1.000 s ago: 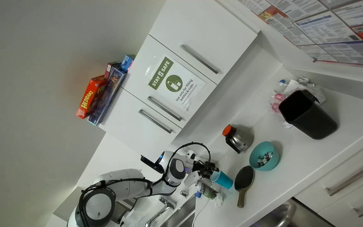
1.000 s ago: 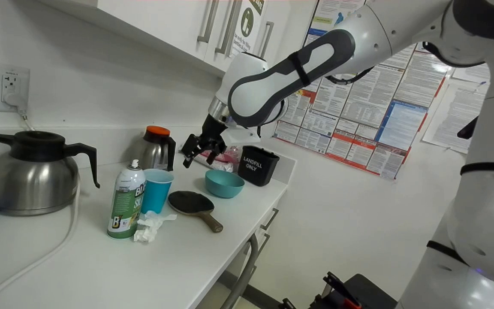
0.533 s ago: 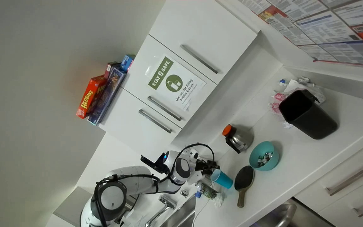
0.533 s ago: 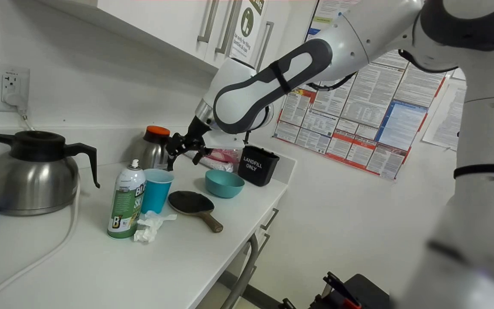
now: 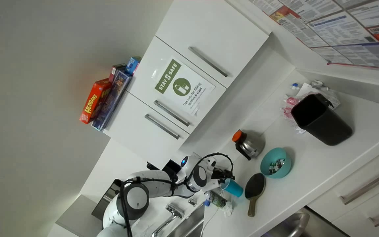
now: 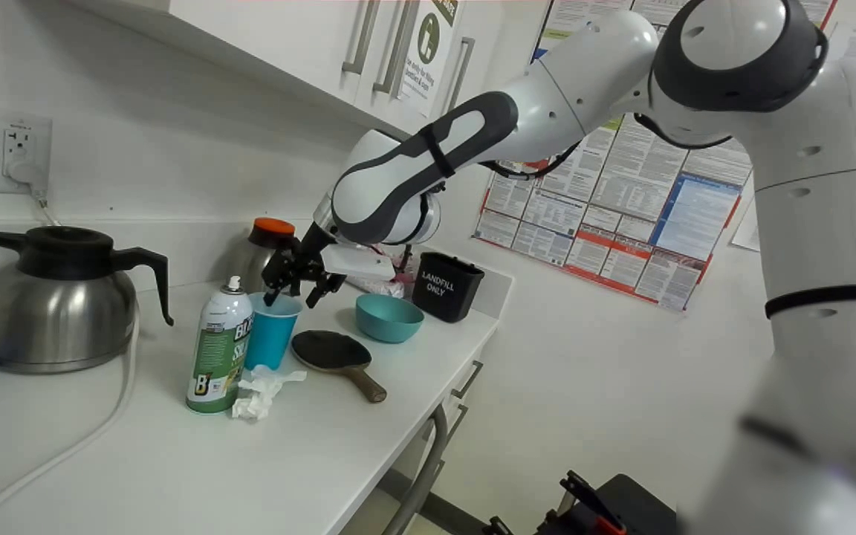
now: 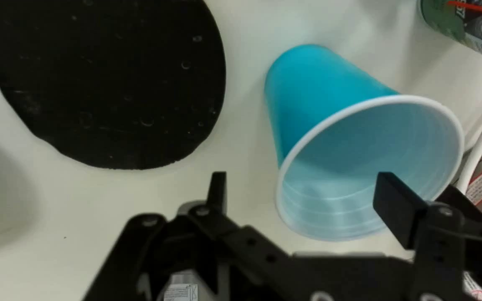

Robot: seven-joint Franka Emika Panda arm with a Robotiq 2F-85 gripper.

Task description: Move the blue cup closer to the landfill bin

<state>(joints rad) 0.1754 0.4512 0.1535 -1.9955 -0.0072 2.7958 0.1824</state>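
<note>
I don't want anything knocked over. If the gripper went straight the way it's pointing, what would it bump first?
The open gripper would probably meet the cup first: in the wrist view, one finger overlaps its mouth, the other shows beside it. How far off the rim is, I can't tell.

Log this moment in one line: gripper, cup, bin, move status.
gripper: open, by cup, nothing held | cup: upright on counter | bin: beyond paddle and bowl from cup | move: not yet done
</note>
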